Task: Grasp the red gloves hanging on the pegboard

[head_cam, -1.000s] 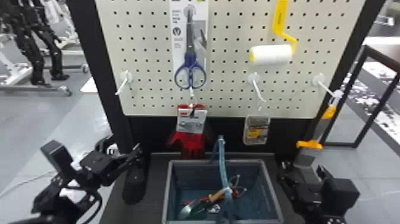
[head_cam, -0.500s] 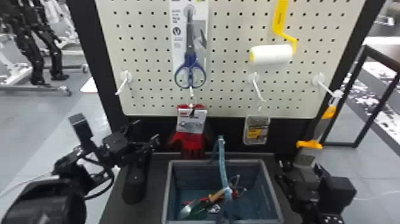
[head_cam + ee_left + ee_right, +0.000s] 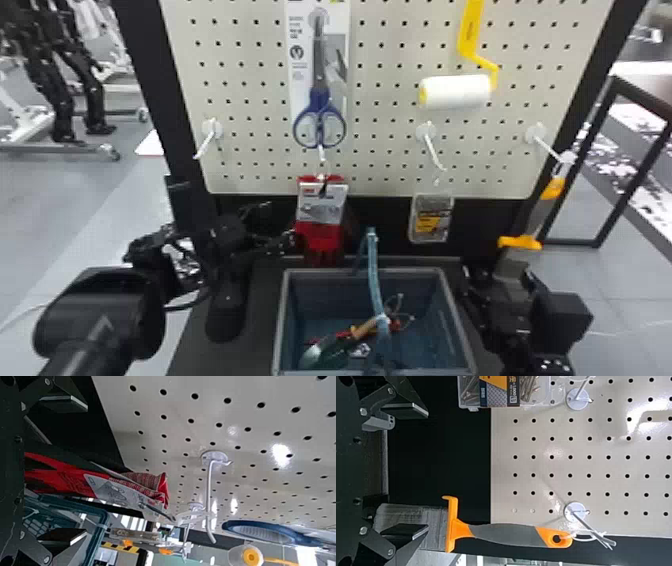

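Left gripper [image 3: 85, 471] moved right, now under the pegboard [image 3: 250, 75] lower edge, jaws wide, tips just left of the red gloves [image 3: 321, 235]. Gloves hang from a hook [image 3: 321, 152] at pegboard bottom centre, long axis vertical, pointing straight down. Right gripper [image 3: 425, 471] parked below pegboard lower right corner, jaws wide, unchanged.

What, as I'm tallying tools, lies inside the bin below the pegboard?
Inside the bin: a light-blue strap rising past the back rim, an orange-handled tool and a rounded metal piece. They lie tangled, covering whatever is beneath them.
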